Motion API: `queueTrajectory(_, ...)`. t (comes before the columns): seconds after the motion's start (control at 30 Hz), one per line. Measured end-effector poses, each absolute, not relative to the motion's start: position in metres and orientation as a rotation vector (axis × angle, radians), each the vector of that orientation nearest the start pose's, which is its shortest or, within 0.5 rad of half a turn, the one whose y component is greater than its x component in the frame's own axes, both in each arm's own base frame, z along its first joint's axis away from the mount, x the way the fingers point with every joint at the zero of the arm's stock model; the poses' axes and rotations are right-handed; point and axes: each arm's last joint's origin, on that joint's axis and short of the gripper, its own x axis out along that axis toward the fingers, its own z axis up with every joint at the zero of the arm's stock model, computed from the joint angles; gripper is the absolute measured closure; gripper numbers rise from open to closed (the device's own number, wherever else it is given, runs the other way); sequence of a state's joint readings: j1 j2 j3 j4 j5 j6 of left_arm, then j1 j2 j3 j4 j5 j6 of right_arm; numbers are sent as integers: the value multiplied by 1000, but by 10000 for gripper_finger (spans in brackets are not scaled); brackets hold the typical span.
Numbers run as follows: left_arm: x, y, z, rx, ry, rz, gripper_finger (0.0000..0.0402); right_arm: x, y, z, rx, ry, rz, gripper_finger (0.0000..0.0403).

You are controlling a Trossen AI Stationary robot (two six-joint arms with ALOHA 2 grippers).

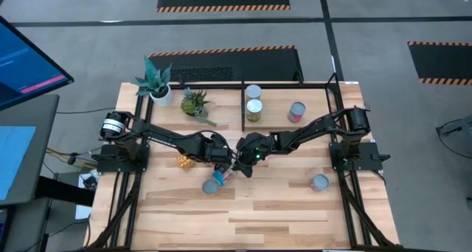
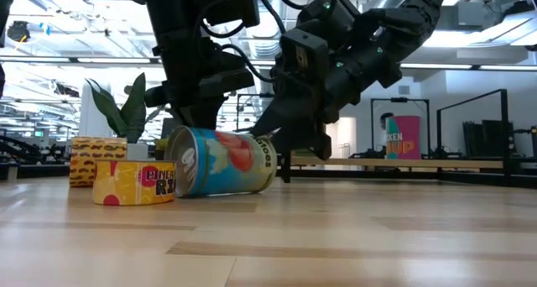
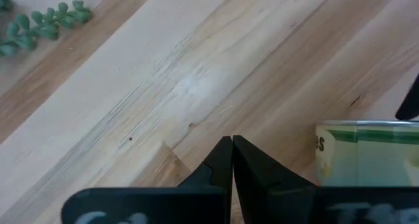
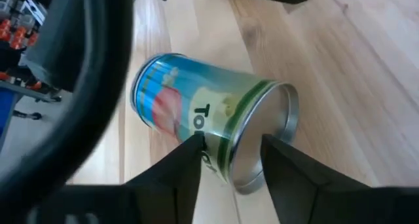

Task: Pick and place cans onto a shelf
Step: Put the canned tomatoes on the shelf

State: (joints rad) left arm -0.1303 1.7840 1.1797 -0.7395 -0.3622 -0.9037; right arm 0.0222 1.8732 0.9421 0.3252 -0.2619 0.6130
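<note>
Presently, a toppled blue can (image 4: 209, 119) is straddled at its rim end by the right claw (image 4: 230, 160).

The blue can is seen lying on its side on the tabletop (image 1: 280, 215), near the middle and well in front of the shelf (image 1: 287, 86). The right claw's fingers (image 4: 183, 162) are spread to either side of the can's open-looking rim; whether they press on it cannot be told. The left claw (image 3: 232, 152) is held just beside the blue can with its fingers pressed together and nothing between them. A yellow can (image 2: 134, 182) stands just beside the blue can. In the shelf, two cans (image 1: 254, 101) are set against its divider and a pink can (image 1: 296, 111) stands near them. A further can (image 1: 319, 182) is left upright on the tabletop, well apart from the blue can.
</note>
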Motion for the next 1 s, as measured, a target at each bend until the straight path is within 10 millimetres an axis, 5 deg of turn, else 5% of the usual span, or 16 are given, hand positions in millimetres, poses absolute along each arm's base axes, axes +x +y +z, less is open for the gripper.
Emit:
queueTrajectory(0.6,332,-33,179,-450,1082,766,401,371,27,141,649,679,117,390)
queueTrajectory(1.0,323,-31,178,-411,1135,828,401,367,27,148,668,702,100,399)
